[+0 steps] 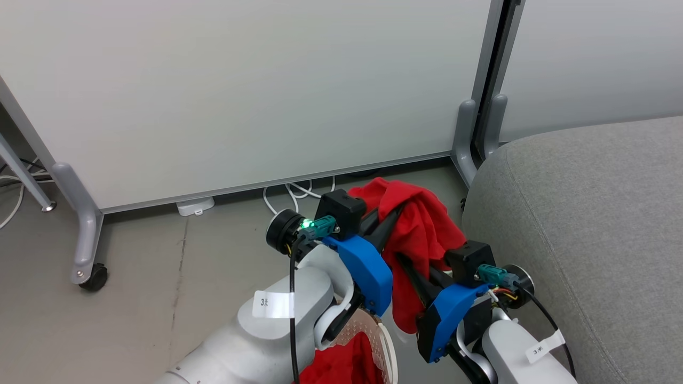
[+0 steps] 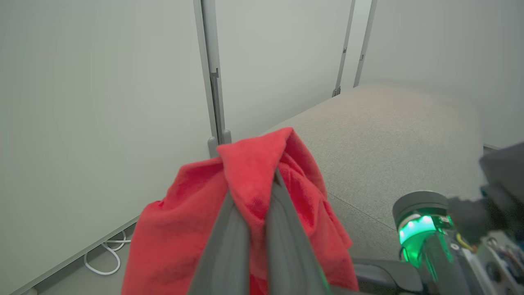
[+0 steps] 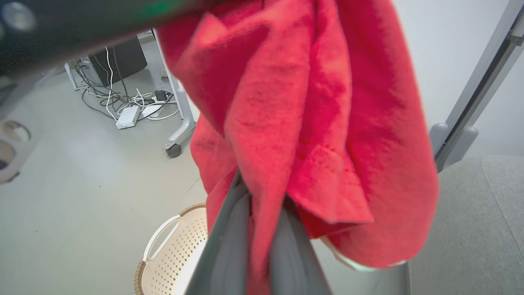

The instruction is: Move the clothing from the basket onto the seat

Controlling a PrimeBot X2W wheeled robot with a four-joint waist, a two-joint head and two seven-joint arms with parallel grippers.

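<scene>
Head view: red garment (image 1: 421,224) held up above the basket (image 1: 388,349), hanging just beside the grey seat (image 1: 587,224), not yet on it. Left tool (image 2: 258,196) closed to a narrow pinch on a raised fold; right tool (image 3: 264,192) likewise clamped on another bunch of the same cloth. Second red garment (image 1: 341,365) lying in the basket. Step in hand, by judgement: passing the garment from the left tool to the right. Best done by opening the left tool while the right stays shut on the cloth, then keeping the hanging hem above the cushion edge, lowering fully onto the fabric, then opening the right tool to avoid dragging.
</scene>
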